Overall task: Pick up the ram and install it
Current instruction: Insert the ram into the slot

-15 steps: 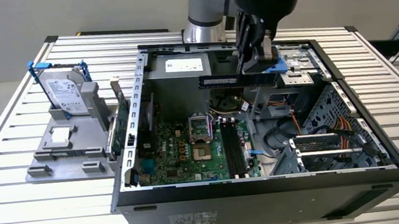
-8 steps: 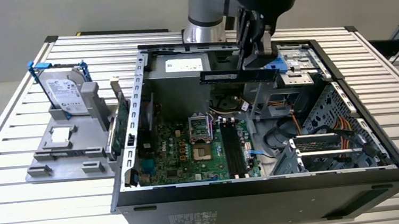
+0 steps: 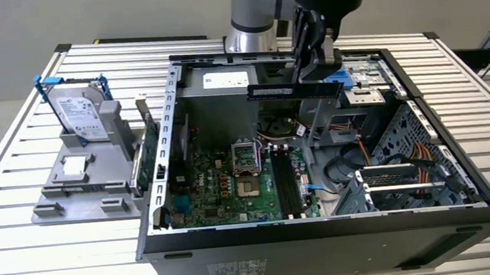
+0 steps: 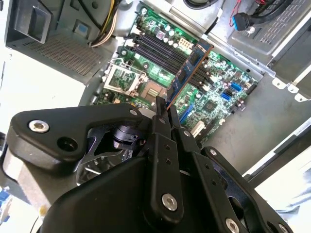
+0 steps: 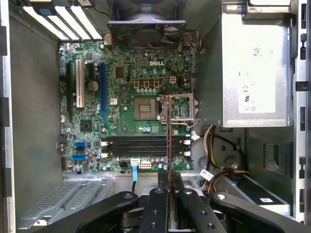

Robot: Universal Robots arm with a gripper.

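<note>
Dark green-blue, the ram (image 3: 272,91) hangs level in the air over the open computer case (image 3: 322,230), clamped near its middle between the fingers of the hand (image 3: 315,79). In both wrist views it sits above the motherboard (image 5: 121,97), apart from the black memory slots (image 5: 138,144). The case rests on the slatted tabletop (image 3: 27,260).

1. Exterior view: bright, even light on the slatted table (image 3: 26,253), soft shadows
2. Inside the computer case (image 3: 324,249) it goes dimmer
3. Second wrist view: gripper (image 4: 163,104) near-black, the ram (image 4: 188,70) well lit, white blowout at the edges
4. First wrist view: power supply (image 5: 255,73) shines pale
</note>
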